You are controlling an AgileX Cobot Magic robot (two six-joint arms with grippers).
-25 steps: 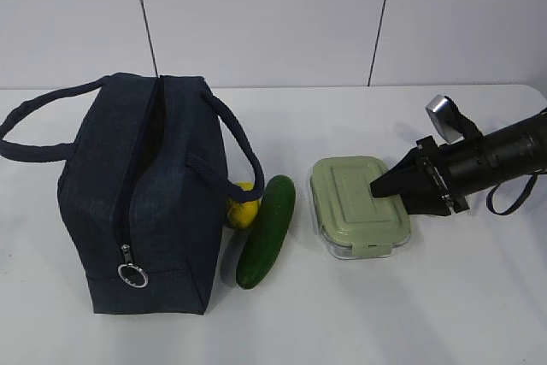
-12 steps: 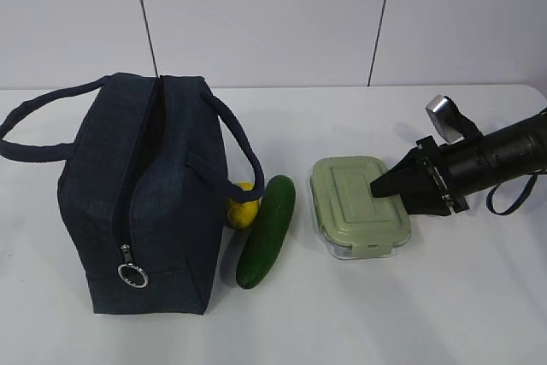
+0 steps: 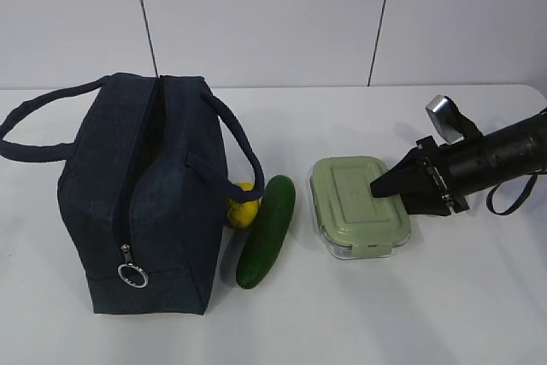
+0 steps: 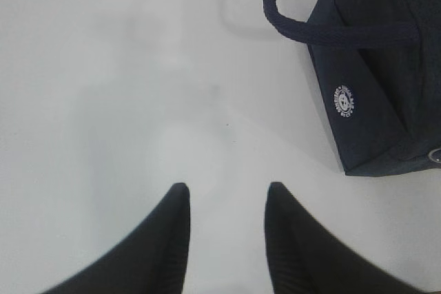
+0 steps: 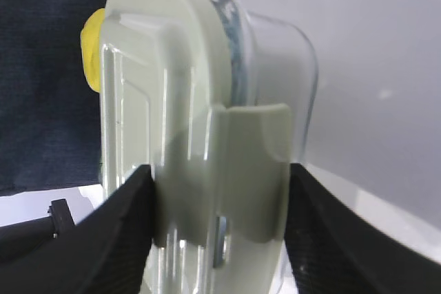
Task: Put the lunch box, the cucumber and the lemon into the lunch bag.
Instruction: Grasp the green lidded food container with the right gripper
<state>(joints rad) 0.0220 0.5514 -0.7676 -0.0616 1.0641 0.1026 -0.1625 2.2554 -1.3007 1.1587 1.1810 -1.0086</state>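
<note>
Your right gripper (image 3: pixel 382 186) reaches in from the right edge of the exterior view and clamps the right side of the lunch box (image 3: pixel 358 205), which sits on the white table (image 3: pixel 479 297) right of centre with its pale green lid up. In the right wrist view the two black fingers (image 5: pixel 120 232) press against either side of the lunch box (image 5: pixel 200 135), one on the lid face and one on the clear base, with a clip tab (image 5: pixel 251 170) of the lid between them; the jaws stand moderately wide, filled by the box. Left of the box, and apart from it, the dark green cucumber (image 3: pixel 267 230) lies at a slant in the lower middle of the frame, its upper end just beside the yellow lemon (image 3: pixel 242 205), which is tucked against the side of the navy lunch bag (image 3: pixel 141 194). The bag stands upright at the left, its zipper (image 3: pixel 128 203) running down the near face to a metal ring pull (image 3: pixel 132 275), one loop handle (image 3: pixel 235 147) drooping over the lemon. Your left gripper (image 4: pixel 226 194) shows only in the left wrist view, at the bottom of the frame: its fingers are partly spread over bare table, holding nothing, with a corner of the lunch bag (image 4: pixel 365 94) and its small round white logo (image 4: pixel 345 100) at the upper right.
</note>
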